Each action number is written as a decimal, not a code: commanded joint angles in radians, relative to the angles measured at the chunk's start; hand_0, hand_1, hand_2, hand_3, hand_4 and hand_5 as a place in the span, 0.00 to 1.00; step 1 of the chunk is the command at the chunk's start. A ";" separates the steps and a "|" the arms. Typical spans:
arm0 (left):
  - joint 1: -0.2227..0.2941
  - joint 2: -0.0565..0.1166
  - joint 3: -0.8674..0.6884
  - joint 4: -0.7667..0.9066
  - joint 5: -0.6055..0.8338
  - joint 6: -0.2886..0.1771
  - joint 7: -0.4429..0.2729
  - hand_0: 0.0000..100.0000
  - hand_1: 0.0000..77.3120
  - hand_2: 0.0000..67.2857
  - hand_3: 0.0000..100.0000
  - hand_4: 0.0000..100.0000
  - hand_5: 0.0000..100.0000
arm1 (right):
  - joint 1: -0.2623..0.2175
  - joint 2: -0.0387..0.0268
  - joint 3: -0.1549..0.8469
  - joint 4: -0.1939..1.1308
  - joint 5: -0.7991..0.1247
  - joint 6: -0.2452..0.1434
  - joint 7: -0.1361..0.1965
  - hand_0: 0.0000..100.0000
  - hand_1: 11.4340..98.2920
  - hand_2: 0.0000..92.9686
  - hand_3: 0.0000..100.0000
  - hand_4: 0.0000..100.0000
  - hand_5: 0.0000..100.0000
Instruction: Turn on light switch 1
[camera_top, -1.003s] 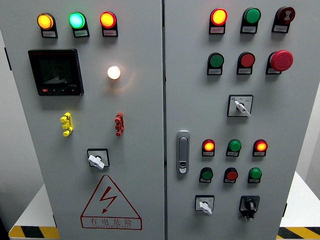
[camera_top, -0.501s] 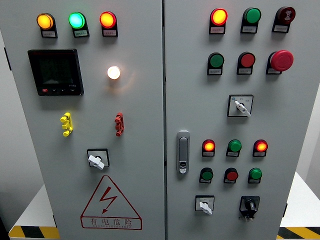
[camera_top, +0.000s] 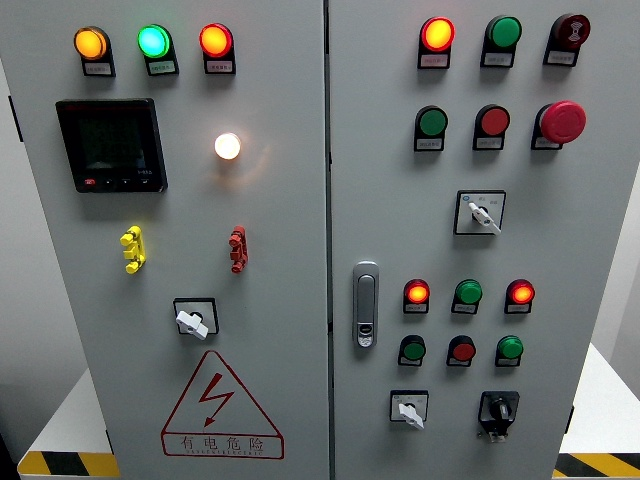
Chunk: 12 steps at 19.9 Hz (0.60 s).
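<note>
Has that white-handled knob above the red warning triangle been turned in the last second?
No. The white-handled rotary knob points down-right toward the red warning triangle, just as before, and sits at the same spot beneath the yellow toggle.

Matt grey cabinet (camera_top: 280, 250), shiny chrome handle (camera_top: 366, 304)

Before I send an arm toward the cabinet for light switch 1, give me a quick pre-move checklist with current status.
1. Hands in view: not ok, neither arm shows in the head view.
2. Which control is switch 1: cannot tell, the labels are too small to read.
3. Candidate rotary switches visible: ok, the left door rotary switch, the upper right rotary switch and the lower right rotary switch are unobstructed.
4. White bulb: ok, already glowing.
5. Door handle: ok, doors look closed.
</note>
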 joint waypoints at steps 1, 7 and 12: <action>0.001 -0.001 0.015 0.006 0.000 0.002 0.025 0.00 0.12 0.11 0.00 0.10 0.14 | 0.000 0.0000 -0.001 0.000 0.000 0.000 0.000 0.00 0.09 0.00 0.20 0.19 0.11; 0.002 -0.007 0.047 0.008 0.002 0.005 0.035 0.00 0.07 0.02 0.00 0.00 0.08 | 0.000 0.0000 0.001 0.000 0.000 0.000 0.000 0.00 0.09 0.00 0.20 0.19 0.11; 0.002 -0.017 0.130 0.008 -0.001 0.011 0.041 0.00 0.06 0.00 0.00 0.00 0.05 | 0.000 0.0000 0.001 0.000 0.000 0.000 0.000 0.00 0.09 0.00 0.20 0.19 0.11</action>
